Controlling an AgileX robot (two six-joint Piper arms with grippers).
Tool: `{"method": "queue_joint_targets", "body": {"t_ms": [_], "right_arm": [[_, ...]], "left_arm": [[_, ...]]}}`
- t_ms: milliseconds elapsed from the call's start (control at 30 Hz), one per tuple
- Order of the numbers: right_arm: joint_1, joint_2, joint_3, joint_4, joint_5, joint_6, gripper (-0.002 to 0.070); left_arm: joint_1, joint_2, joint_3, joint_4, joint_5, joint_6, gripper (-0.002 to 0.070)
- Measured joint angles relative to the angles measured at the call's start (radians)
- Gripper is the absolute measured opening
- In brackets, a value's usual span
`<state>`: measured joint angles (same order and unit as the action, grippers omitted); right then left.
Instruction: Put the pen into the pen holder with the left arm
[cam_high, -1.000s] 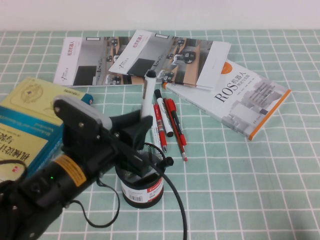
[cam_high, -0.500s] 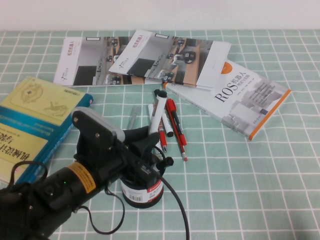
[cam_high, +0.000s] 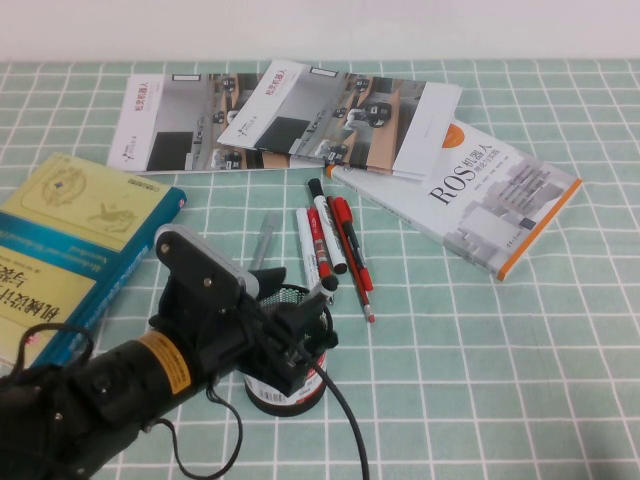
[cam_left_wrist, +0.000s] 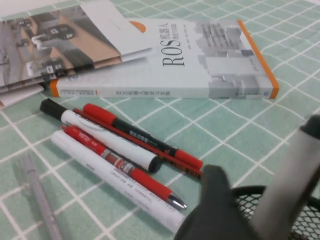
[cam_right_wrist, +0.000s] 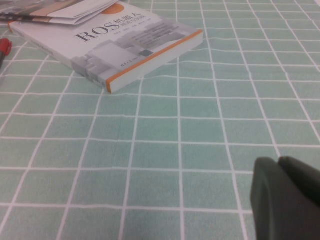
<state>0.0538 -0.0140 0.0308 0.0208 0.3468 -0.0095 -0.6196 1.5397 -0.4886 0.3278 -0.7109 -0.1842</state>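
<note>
The left gripper (cam_high: 300, 325) sits right over the holder (cam_high: 287, 385), and it has let go of the pen. The pen stands tilted inside the holder, its black end poking up past the rim on the side toward the ROS book (cam_high: 480, 195). In the left wrist view the pen's pale barrel (cam_left_wrist: 287, 192) crosses the holder's mesh rim (cam_left_wrist: 260, 202) beside a dark finger (cam_left_wrist: 215, 205).

The step in hand looks like the drop itself: the pen is in the cup and leaning on its wall, so the task seems close to done. Next the gripper should be fully open and rise straight up off the holder without catching the pen's end or tipping the light mesh cup.

Just beyond the holder, toward the ROS book, lie the other pens: a white marker with a black cap, a red pen (cam_high: 350, 245), a plain white one (cam_high: 304, 240) and a grey one (cam_high: 264, 240). Left of the holder lies a yellow book (cam_high: 70, 215); brochures (cam_high: 280, 115) lie well beyond it.

The right gripper (cam_right_wrist: 287, 197) hangs low over bare table (cam_right_wrist: 175, 165), well apart from the holder, fingers together.
</note>
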Motion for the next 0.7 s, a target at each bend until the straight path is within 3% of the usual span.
{"method": "queue_joint_targets", "body": {"t_ms": [133,300,400,500,567,700], "right_arm": [[0.0,0.0,0.0,0.0,0.0,0.0,-0.002],[0.0,0.0,0.0,0.0,0.0,0.0,-0.002],[0.0,0.0,0.0,0.0,0.0,0.0,-0.002],[0.0,0.0,0.0,0.0,0.0,0.0,-0.002],[0.0,0.0,0.0,0.0,0.0,0.0,-0.002],[0.0,0.0,0.0,0.0,0.0,0.0,-0.002]], "left_arm": [[0.0,-0.058,0.0,-0.005,0.042,0.012,0.0447],[0.0,-0.224,0.0,-0.01,0.15,0.016,0.0433],[0.0,-0.364,0.0,0.0,0.241,0.016,0.0291],[0.0,-0.531,0.0,0.002,0.338,0.016,0.0089],[0.0,-0.642,0.0,0.002,0.416,0.014,0.0038],[0.0,-0.825,0.001,0.002,0.597,-0.025,0.0008]]}}
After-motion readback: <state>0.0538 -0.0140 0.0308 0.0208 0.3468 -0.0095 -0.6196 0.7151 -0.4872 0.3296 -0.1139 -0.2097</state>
